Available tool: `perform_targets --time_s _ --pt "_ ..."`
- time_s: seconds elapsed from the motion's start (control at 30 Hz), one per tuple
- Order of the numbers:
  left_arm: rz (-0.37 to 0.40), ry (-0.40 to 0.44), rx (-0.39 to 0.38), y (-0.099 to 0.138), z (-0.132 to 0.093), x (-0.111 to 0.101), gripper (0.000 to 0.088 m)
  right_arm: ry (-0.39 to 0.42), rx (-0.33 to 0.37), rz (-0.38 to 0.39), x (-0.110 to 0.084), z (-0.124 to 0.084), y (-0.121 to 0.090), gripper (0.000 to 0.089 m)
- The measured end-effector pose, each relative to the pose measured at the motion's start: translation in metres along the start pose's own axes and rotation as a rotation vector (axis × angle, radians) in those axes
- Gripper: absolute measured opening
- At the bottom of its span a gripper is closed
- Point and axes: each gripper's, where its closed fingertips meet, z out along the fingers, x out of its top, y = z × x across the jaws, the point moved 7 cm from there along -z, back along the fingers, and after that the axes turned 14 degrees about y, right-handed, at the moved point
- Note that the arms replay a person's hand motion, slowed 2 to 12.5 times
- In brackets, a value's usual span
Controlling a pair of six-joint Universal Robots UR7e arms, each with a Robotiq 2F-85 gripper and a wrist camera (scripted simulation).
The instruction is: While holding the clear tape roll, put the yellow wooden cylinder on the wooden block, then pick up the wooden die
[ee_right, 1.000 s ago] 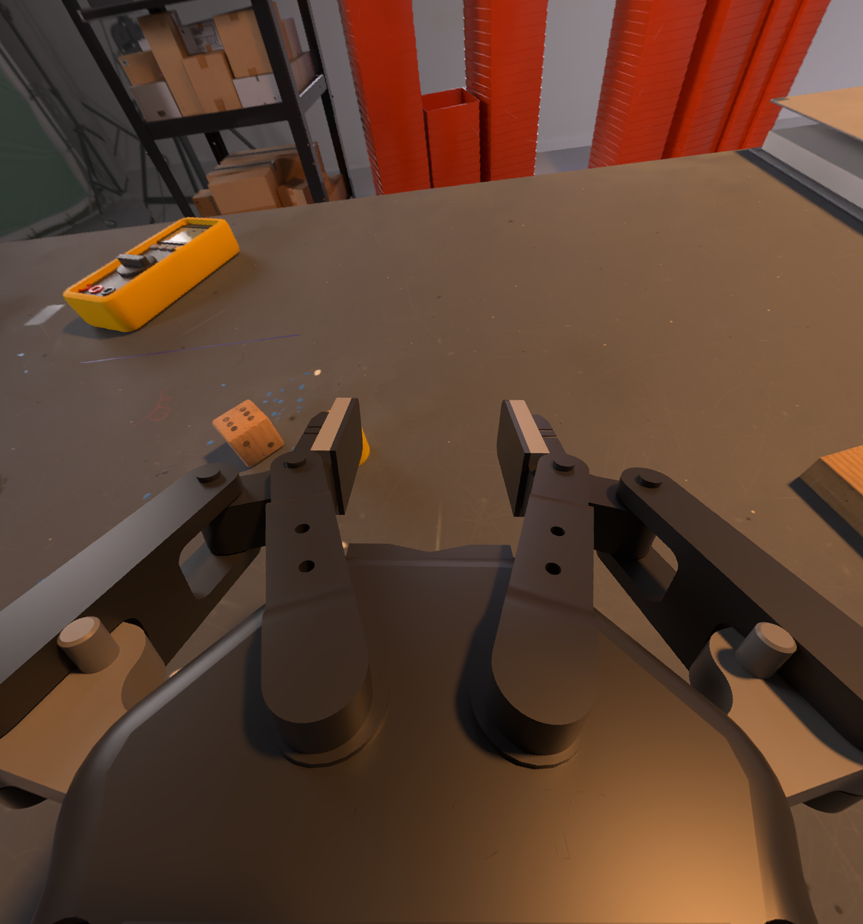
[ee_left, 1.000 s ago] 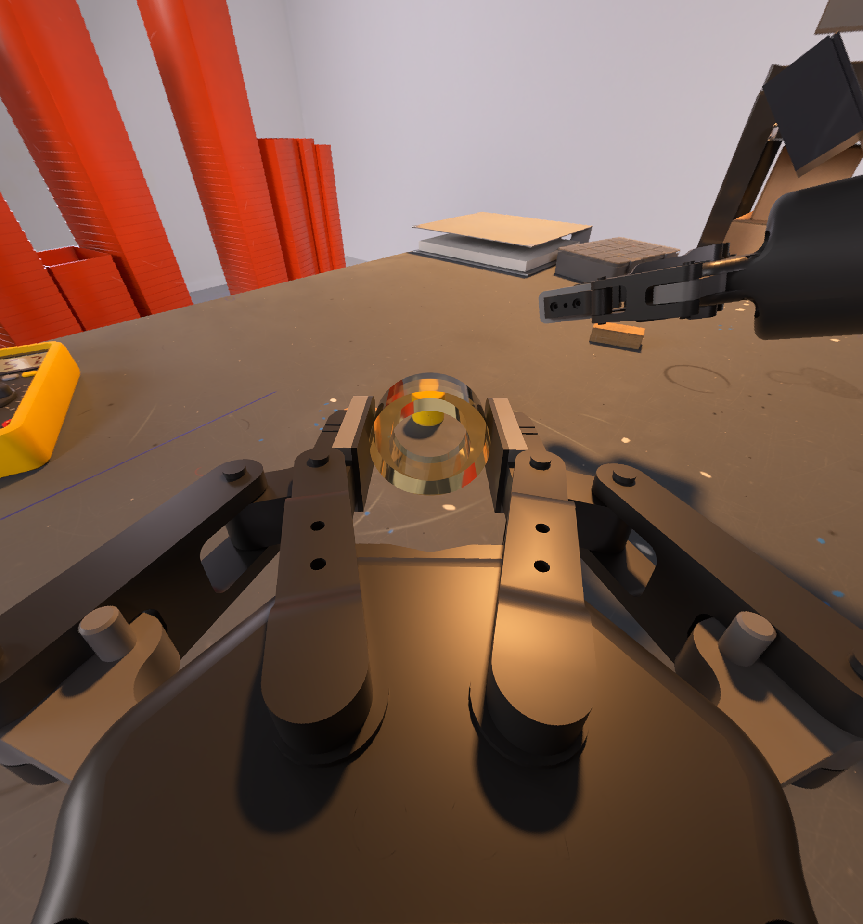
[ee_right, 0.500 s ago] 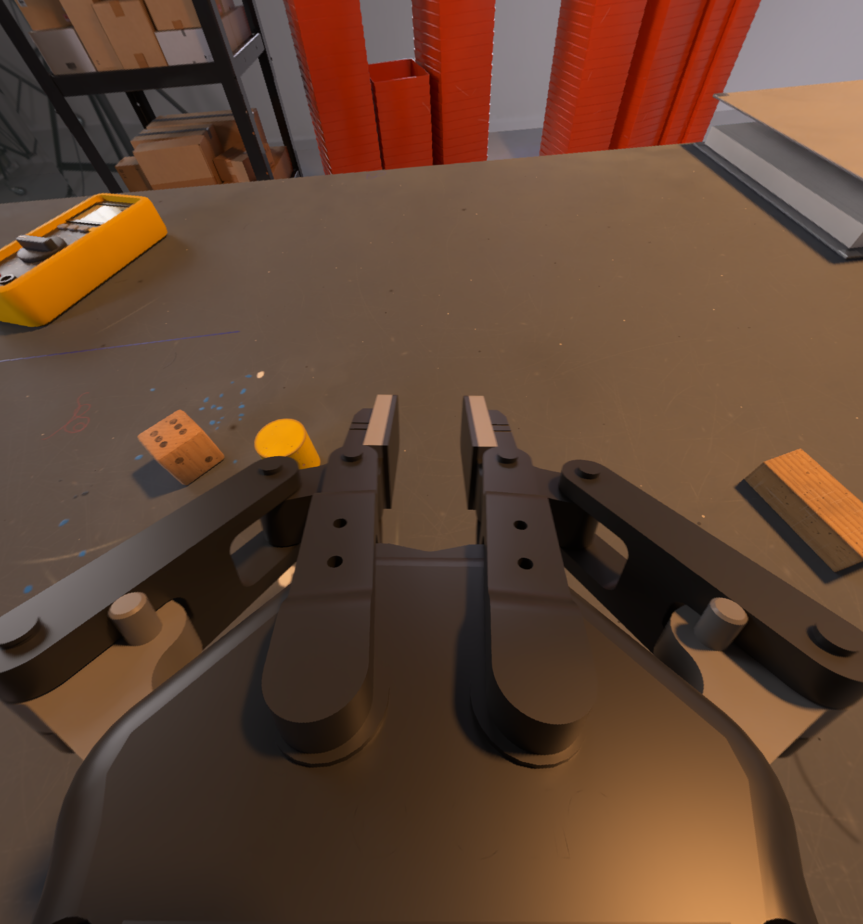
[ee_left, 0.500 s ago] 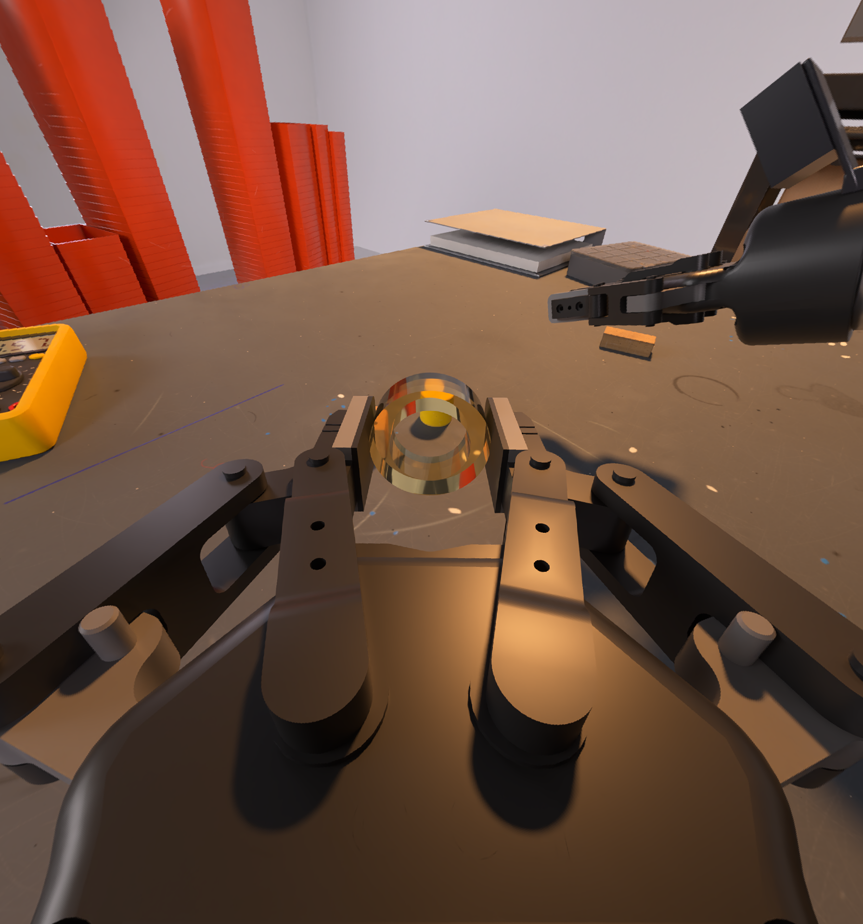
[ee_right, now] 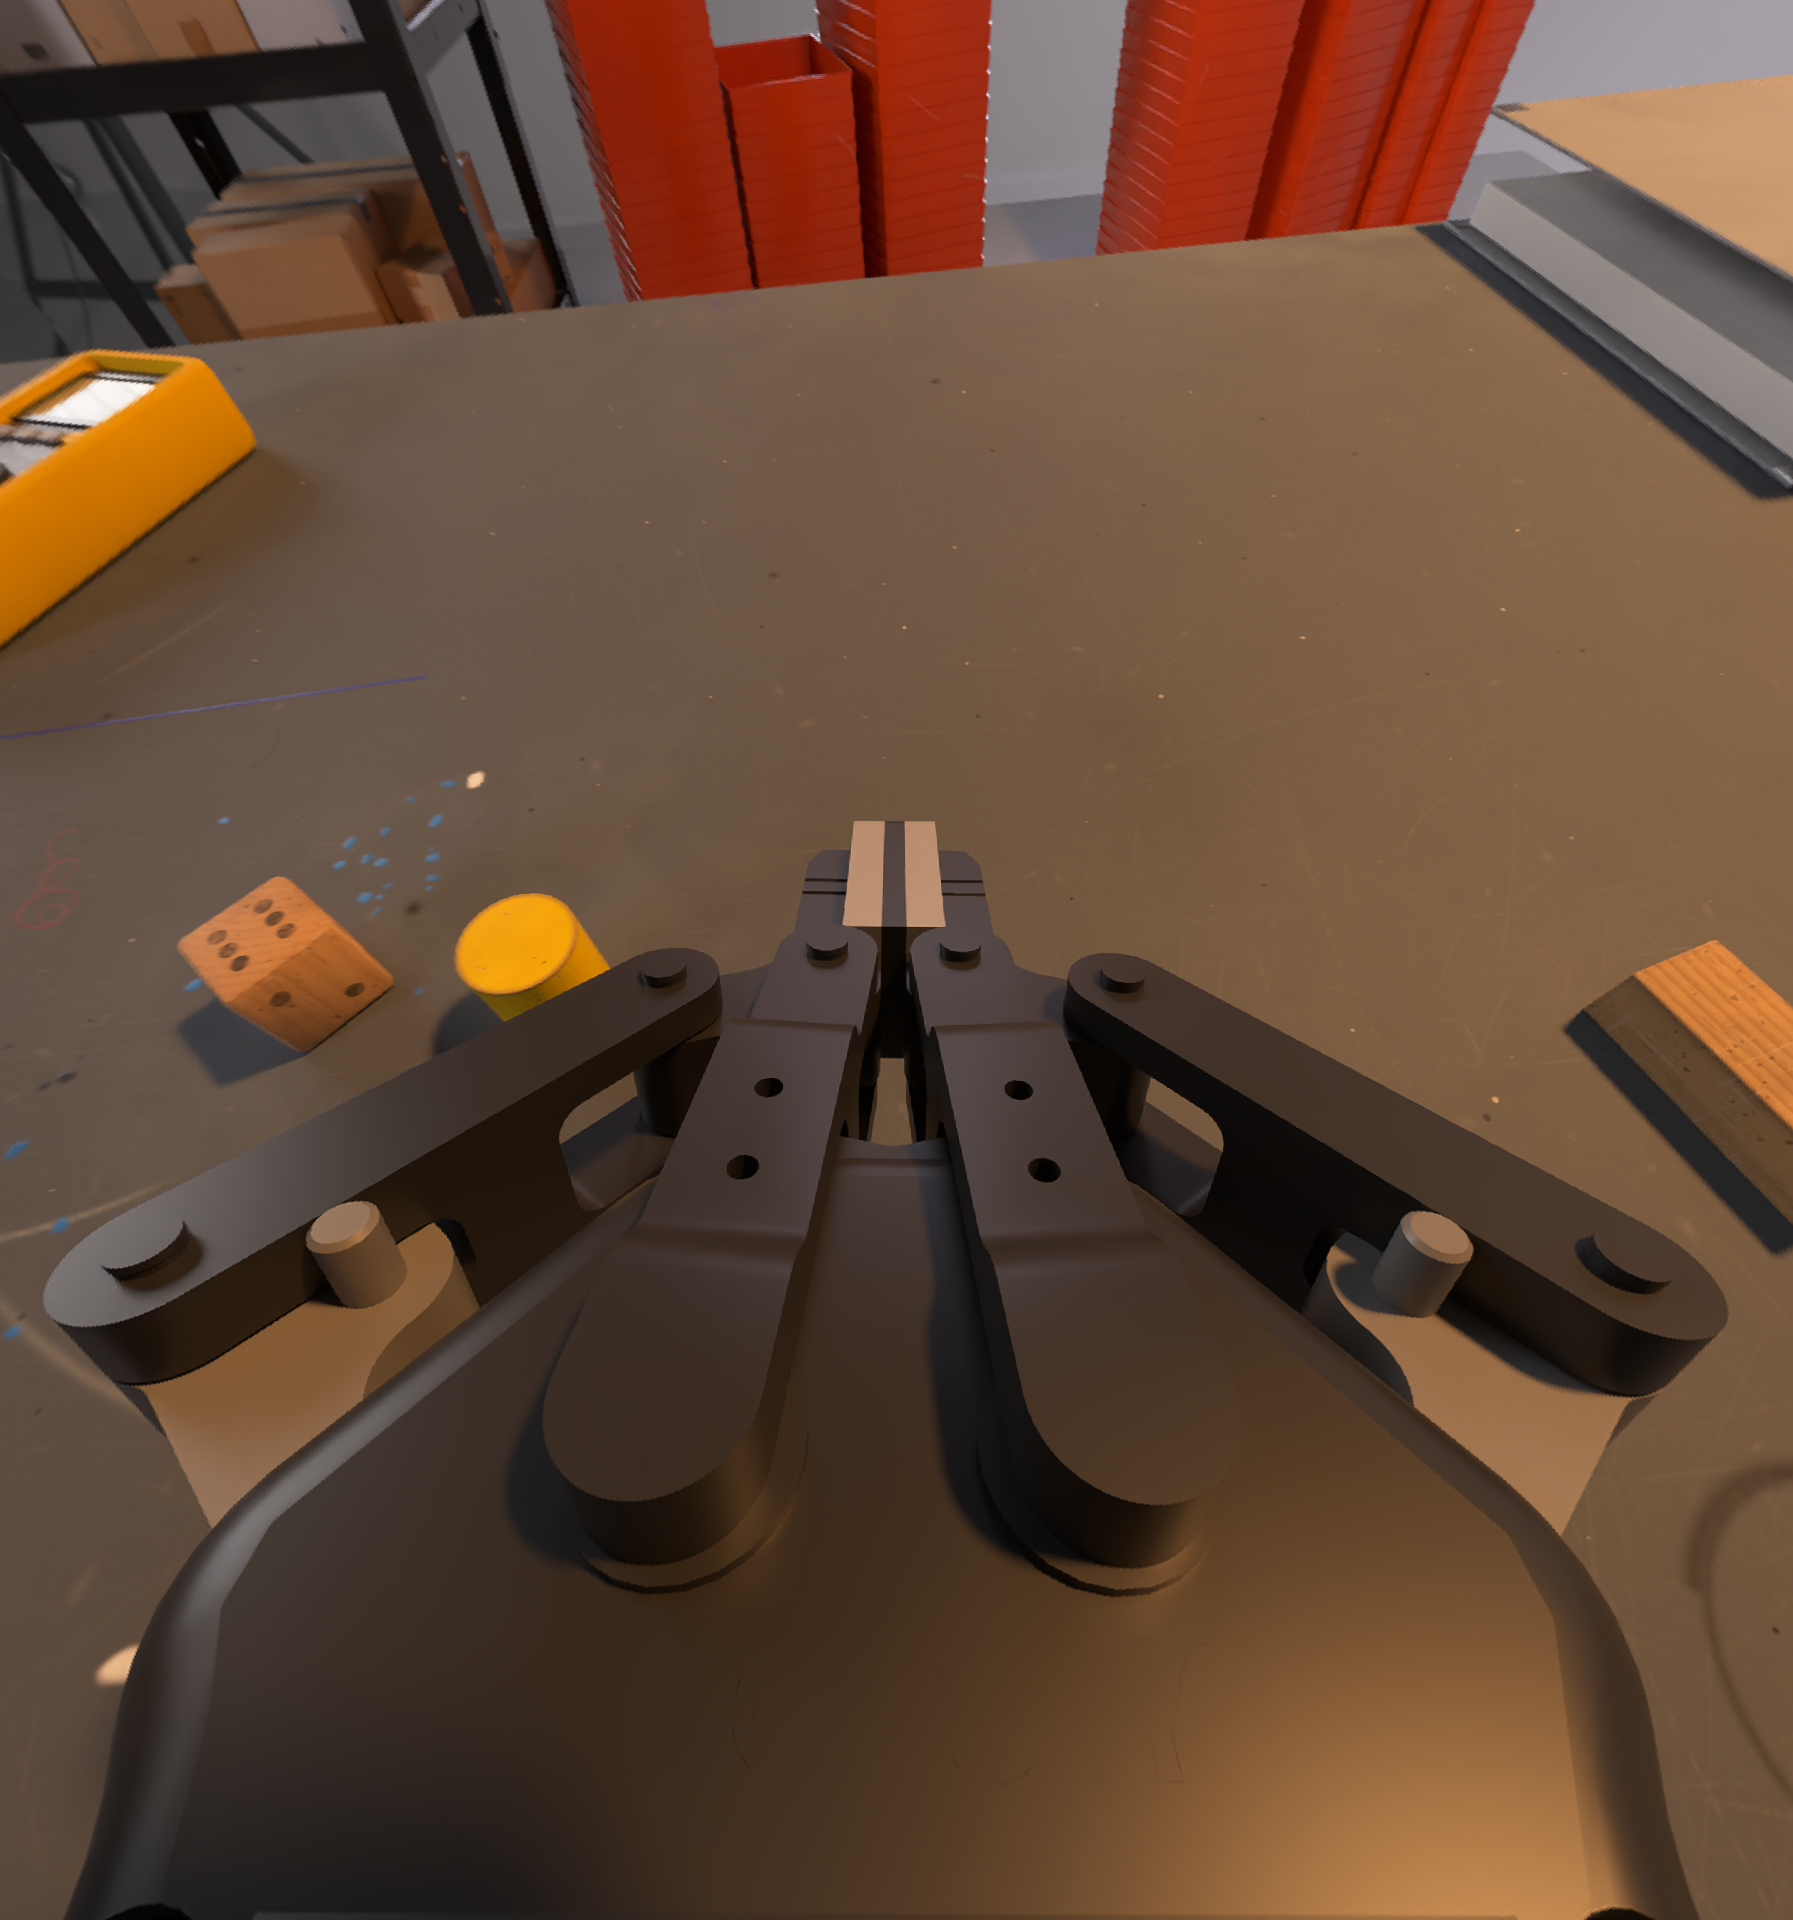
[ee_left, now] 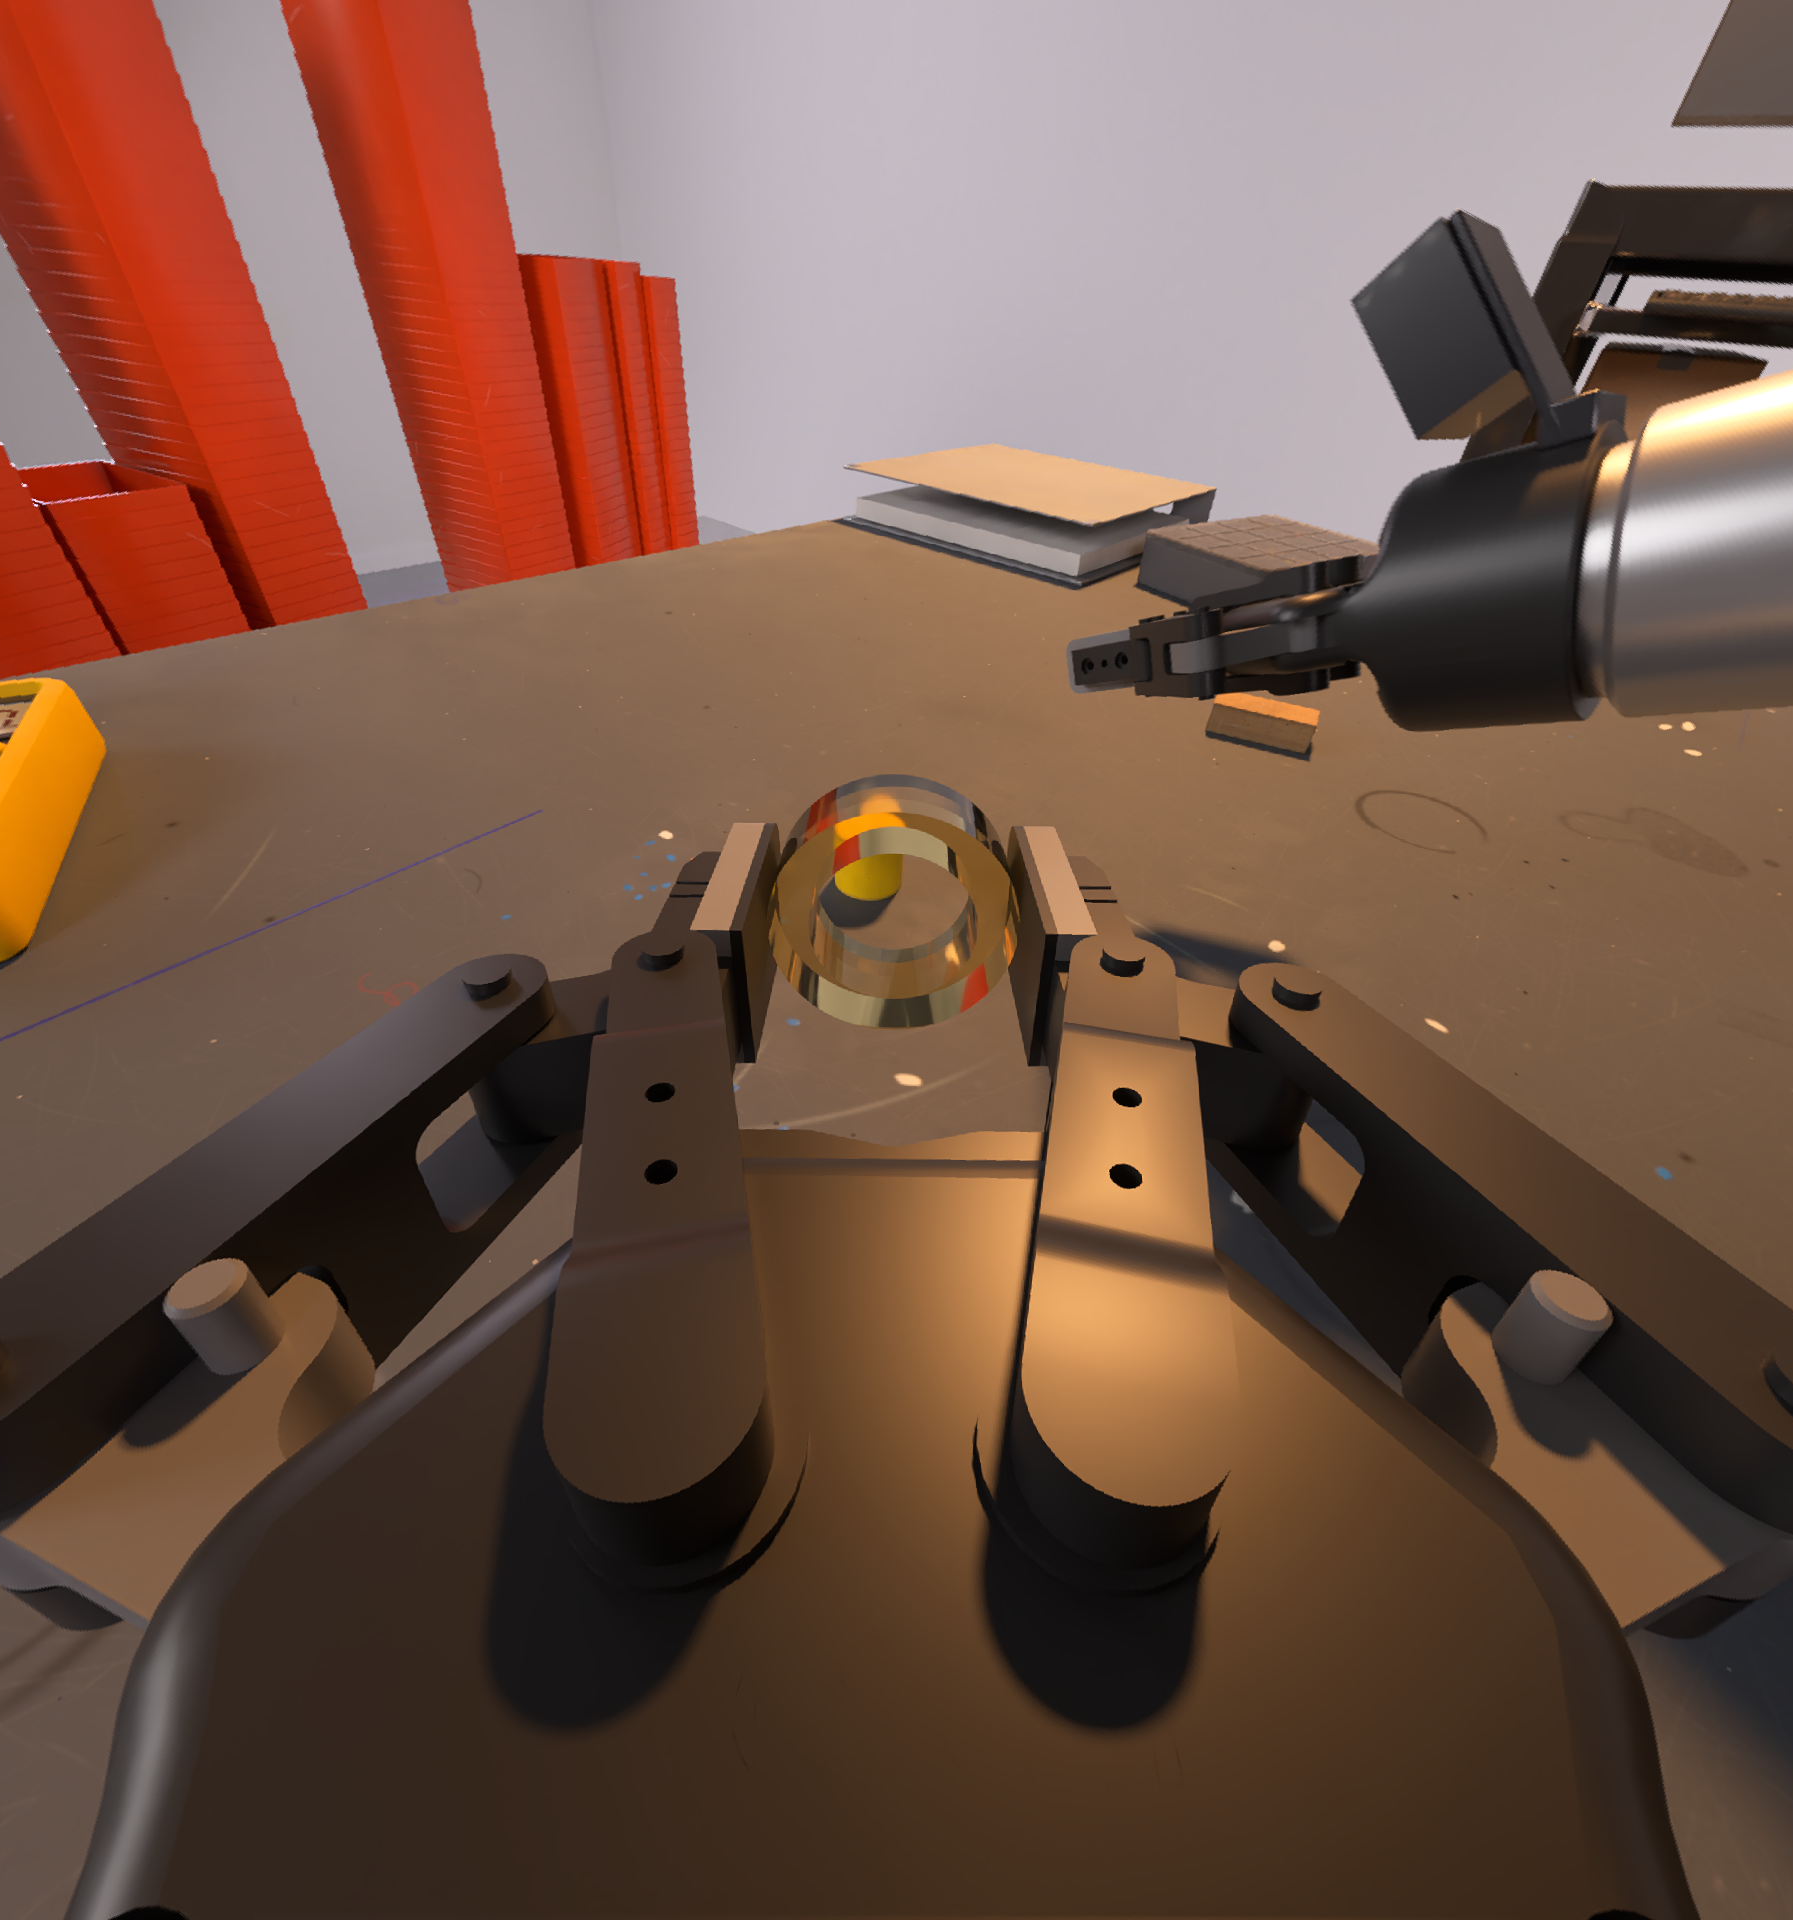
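With our left gripper (ee_left: 892, 904) clamping the clear tape roll (ee_left: 890, 902), our empty, closed right gripper (ee_right: 893, 873) should reopen before straddling the yellow wooden cylinder (ee_right: 526, 951) at lower left.

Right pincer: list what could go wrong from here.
1. The right pincer is shut on nothing, with the yellow wooden cylinder off to its left on the table; it must reopen and realign, or it may knock the cylinder over.
2. The wooden die sits close beside the cylinder, so a wide approach could bump it.
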Motion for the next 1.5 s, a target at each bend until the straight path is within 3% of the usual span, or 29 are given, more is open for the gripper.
perform_targets --time_s 0.23,0.53,0.77,1.03,1.27,1.5 --pt "0.028 -0.025 -0.013 0.003 0.001 -0.002 0.0386 -0.027 -0.043 -0.048 -0.002 0.014 -0.003 0.0000" --pt "0.068 -0.033 -0.016 0.003 -0.002 -0.002 0.0386 -0.047 -0.039 -0.088 0.002 0.029 -0.017 0.0000" --pt "0.055 -0.024 -0.042 0.005 -0.006 -0.003 0.0386 -0.062 0.035 -0.196 0.006 0.036 -0.040 0.0000" --pt "0.020 -0.008 -0.059 0.007 -0.008 -0.006 0.0387 0.020 0.219 -0.335 0.018 0.028 -0.075 0.0000" --pt "0.027 -0.022 -0.065 0.006 -0.009 -0.011 0.0386 0.049 0.236 -0.389 0.028 0.014 -0.083 0.0000" --pt "0.035 -0.039 -0.058 0.004 -0.010 -0.013 0.0386 0.061 0.246 -0.388 0.036 0.006 -0.077 0.0000"
